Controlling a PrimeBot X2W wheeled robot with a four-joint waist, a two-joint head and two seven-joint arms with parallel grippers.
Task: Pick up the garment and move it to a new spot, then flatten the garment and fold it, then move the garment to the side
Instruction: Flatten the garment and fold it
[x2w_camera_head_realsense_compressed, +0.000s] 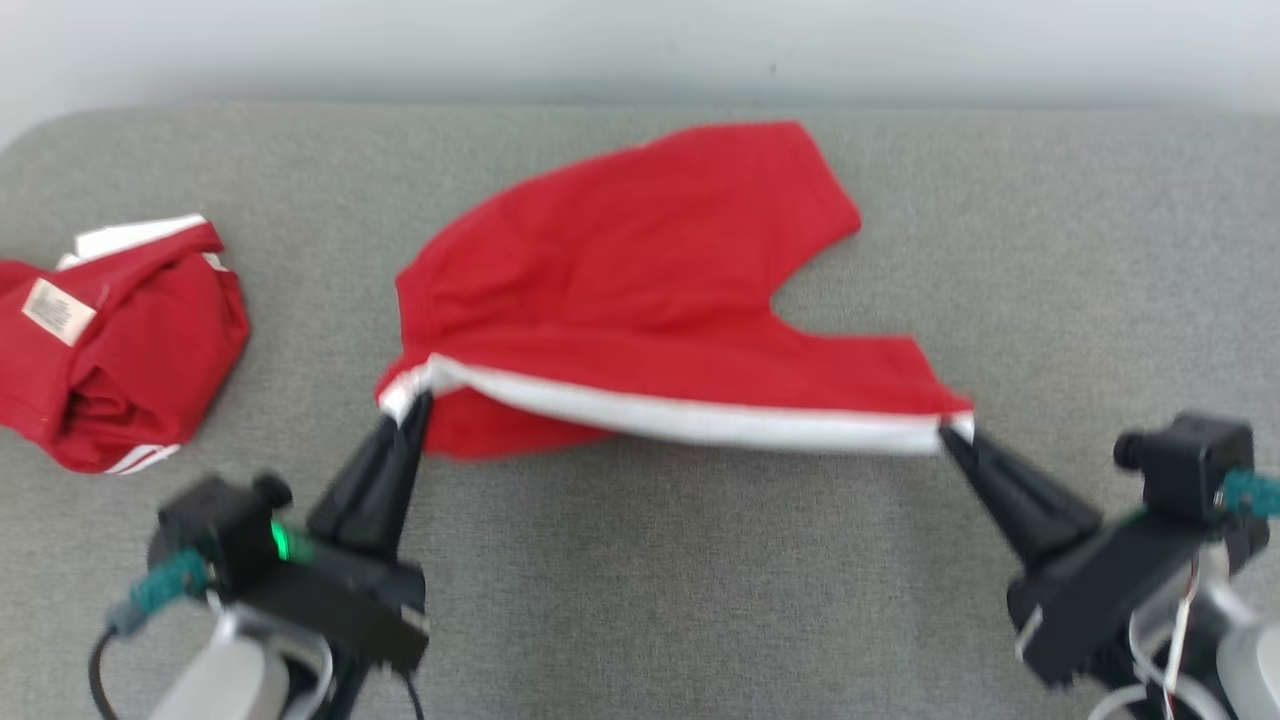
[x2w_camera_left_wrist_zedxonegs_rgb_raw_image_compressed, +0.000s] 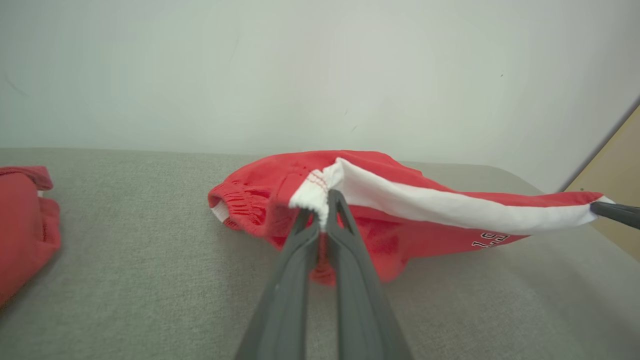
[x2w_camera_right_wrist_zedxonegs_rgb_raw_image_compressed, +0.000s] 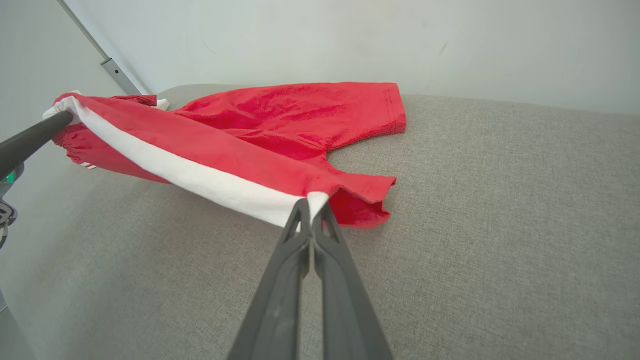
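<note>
Red shorts with a white side stripe lie mid-table, their near edge lifted and stretched between my two grippers. My left gripper is shut on the stripe's waistband end, seen close in the left wrist view with white fabric pinched between the fingers. My right gripper is shut on the stripe's leg-hem end; its wrist view shows the fingers closed on the white corner. The far leg rests flat on the grey surface.
A second red garment, bunched, with white stripes and a label, sits at the left side of the grey fabric-covered table. A pale wall runs behind the table's far edge. Bare cloth lies to the right and in front.
</note>
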